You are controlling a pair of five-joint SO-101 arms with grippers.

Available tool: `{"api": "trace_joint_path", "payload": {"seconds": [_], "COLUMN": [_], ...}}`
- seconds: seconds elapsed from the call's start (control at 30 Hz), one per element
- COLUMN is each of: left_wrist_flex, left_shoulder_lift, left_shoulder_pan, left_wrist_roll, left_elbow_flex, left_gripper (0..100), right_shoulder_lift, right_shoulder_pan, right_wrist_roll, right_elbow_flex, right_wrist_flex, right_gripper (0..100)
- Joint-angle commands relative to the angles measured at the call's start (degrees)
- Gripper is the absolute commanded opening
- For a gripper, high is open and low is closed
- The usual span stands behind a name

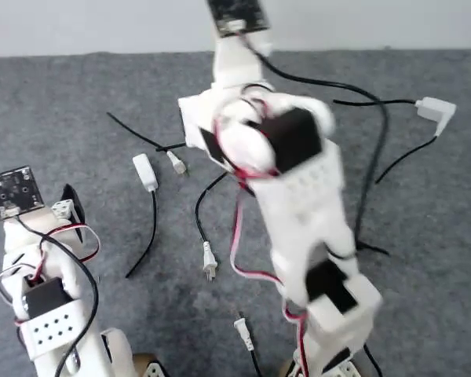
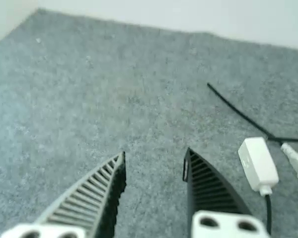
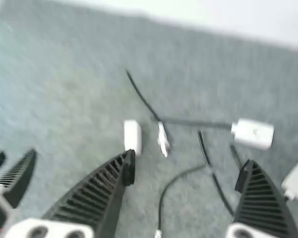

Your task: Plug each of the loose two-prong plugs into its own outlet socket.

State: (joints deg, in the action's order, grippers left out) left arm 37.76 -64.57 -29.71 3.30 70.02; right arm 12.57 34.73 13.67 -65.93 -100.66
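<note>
One plug is already in a socket, as far as I can judge. My left gripper (image 2: 154, 166) hangs low over the grey felt-like table cover (image 1: 63, 102) with its ribbed black fingers spread and nothing between them. My right gripper (image 3: 186, 171) is higher up, partly open and also empty. The white rectangular plastic outlet socket (image 1: 144, 171) lies on the cover just beside my left gripper, trailing its own black cord. A small white two-prong plug (image 1: 176, 162) lies near it but apart from it, not inserted. A second white plug (image 1: 209, 265) lies loose nearer my bases, and a third white plug (image 1: 243, 334) closer in again. A white socket block (image 1: 434, 110) sits well apart at the far right, and I can see a white plug seated in it. So I judge that every other pairing is left to do. The thin black cords (image 1: 373, 165) loop and cross between the pieces and could drag a plug or socket when I lift one. My raised right arm also covers the middle of the table from above.
</note>
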Motion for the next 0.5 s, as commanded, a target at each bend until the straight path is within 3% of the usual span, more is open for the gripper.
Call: {"api": "trace_joint_path", "payload": {"seconds": [0.0,0.23,0.33,0.47], "left_wrist_flex": [4.7,19.6,16.8,6.8], "left_shoulder_lift": [-10.5,-40.2,-38.7,-33.1], "left_shoulder_pan": [0.7,5.0,6.8,8.5], "left_wrist_roll": [-0.9,-1.6,-5.7,-8.6], "left_elbow_flex": [-1.2,1.0,4.0,10.8], "left_gripper": [19,19,19,19], "right_shoulder_lift": [-11.5,-26.3,-33.6,-41.5], "right_shoulder_pan": [0.3,-0.4,-2.1,-5.4], "right_wrist_roll": [-0.6,-0.9,-0.9,-1.0], "right_elbow_flex": [6.6,33.3,42.8,56.6], "right_wrist_flex": [-2.6,-2.5,-1.2,2.9], "right_gripper": [30.3,30.3,30.4,30.5]}}
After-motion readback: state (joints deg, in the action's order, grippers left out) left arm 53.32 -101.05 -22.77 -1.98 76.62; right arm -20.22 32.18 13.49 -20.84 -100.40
